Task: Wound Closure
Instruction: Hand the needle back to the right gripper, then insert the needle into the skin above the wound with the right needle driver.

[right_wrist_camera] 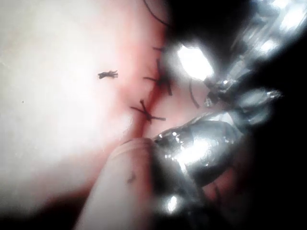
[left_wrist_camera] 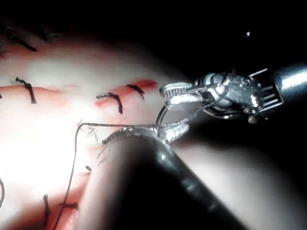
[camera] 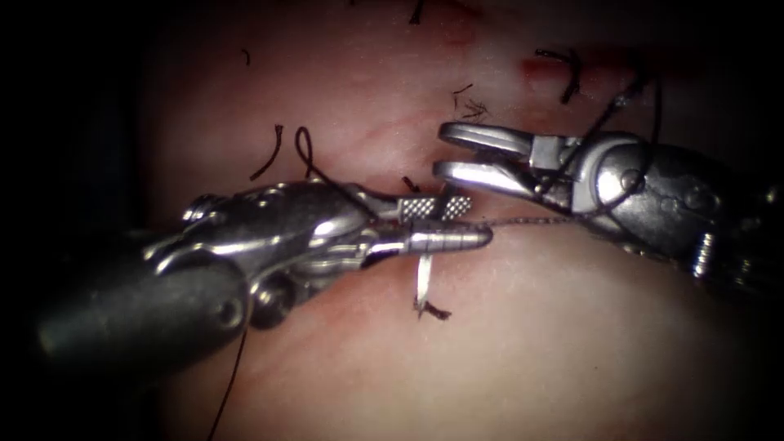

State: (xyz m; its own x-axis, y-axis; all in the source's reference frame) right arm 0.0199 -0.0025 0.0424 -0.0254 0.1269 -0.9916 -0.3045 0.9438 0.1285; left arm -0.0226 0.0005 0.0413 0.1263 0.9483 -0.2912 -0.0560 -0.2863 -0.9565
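Left tool (camera: 445,224) jaws clenched on needle (camera: 423,278) mid-curve, unclear whether it enters tissue (camera: 531,343); right tool (camera: 457,153) jaws released, empty; stitches (left_wrist_camera: 115,101) placed, closure unfinished.

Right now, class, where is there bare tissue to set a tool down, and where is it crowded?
Free: the tissue below the right tool, right of the needle. Crowded: the centre, where the left tool grips the needle mid-curve, the right tool's open jaws hold nothing, thread runs between. Whether the needle enters tissue is unclear.
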